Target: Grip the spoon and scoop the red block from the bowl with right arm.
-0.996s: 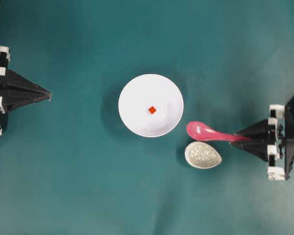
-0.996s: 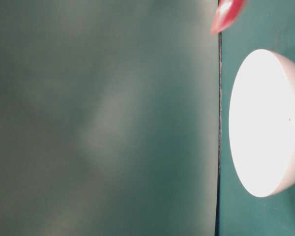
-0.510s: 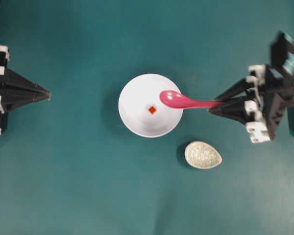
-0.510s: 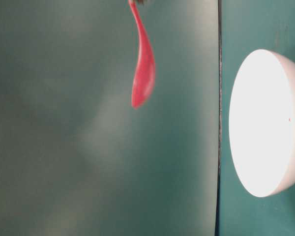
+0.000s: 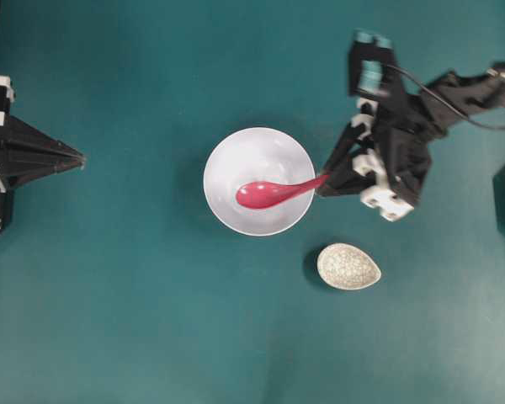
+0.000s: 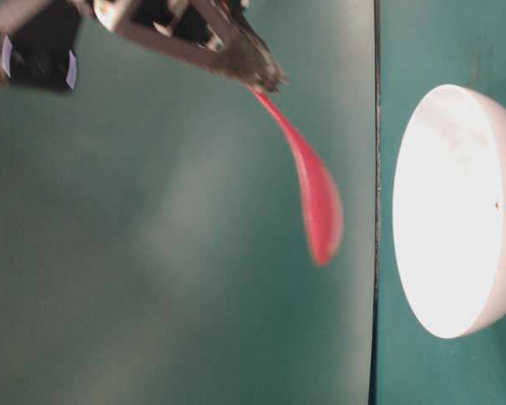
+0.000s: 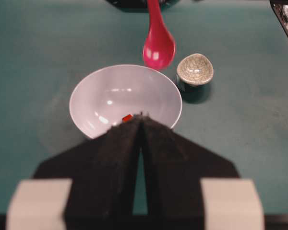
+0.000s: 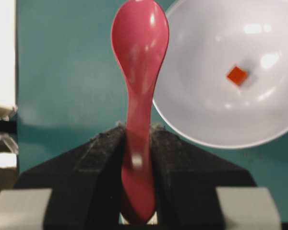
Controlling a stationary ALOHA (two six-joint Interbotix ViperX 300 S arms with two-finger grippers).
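Since the earlier frame the right arm point(image 5: 404, 156) has swung the spoon point(image 5: 273, 193) over the bowl point(image 5: 227, 160); right gripper point(image 8: 137, 158) clamps its handle. Red block point(image 8: 237, 74) sits in bowl centre. Left gripper point(image 7: 140, 125) closed, at 9 o'clock.

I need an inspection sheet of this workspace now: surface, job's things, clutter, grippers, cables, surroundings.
Surface: teal table, plain and unmarked.
Job's things: pink spoon raised over the white bowl, apart from it in the table-level view; red block lies inside the bowl.
Clutter: speckled spoon rest beside the bowl, apart from it.
Grippers: right gripper shut on the spoon's handle; left gripper shut, holding nothing, away from the bowl.
Cables: one black cable along the right arm.
Surroundings: dark frame and metal parts seen beyond the table edge.
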